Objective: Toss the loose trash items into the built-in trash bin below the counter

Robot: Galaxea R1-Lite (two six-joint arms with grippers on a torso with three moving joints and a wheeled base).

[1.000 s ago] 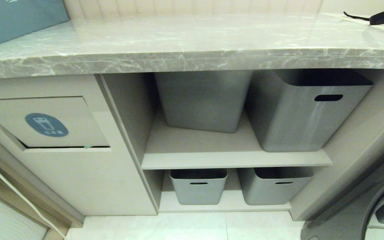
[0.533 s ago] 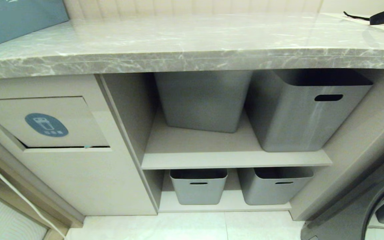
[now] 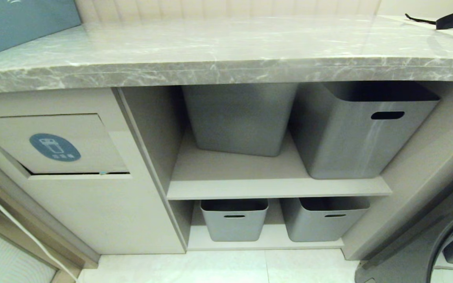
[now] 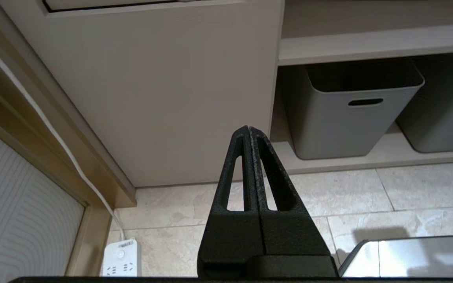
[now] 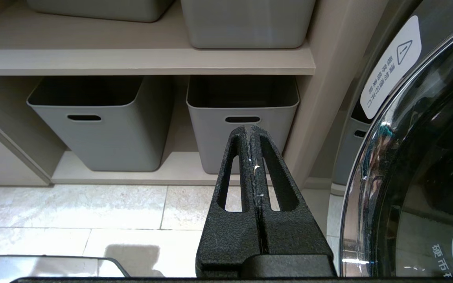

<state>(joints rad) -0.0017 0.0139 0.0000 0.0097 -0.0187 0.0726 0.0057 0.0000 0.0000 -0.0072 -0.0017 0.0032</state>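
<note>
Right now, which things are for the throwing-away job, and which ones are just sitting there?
For the job:
- built-in trash bin, flap with the blue sticker
- counter, no scraps showing on it
- left claw and right claw, both shut, empty

Just sitting there:
- grey tubs on the shelves
- black strapped bag
- washing machine
- power strip

The flap of the built-in trash bin (image 3: 53, 143) faces open floor, with nothing standing before it; only a white cable (image 4: 49, 129) runs down the wall at its left to a power strip (image 4: 121, 257) on the tiles. The counter (image 3: 226, 47) overhangs it from above. To the right, four grey tubs (image 3: 360, 129) fill both shelves, and a washing machine door (image 5: 415, 165) closes off the far right.
</note>
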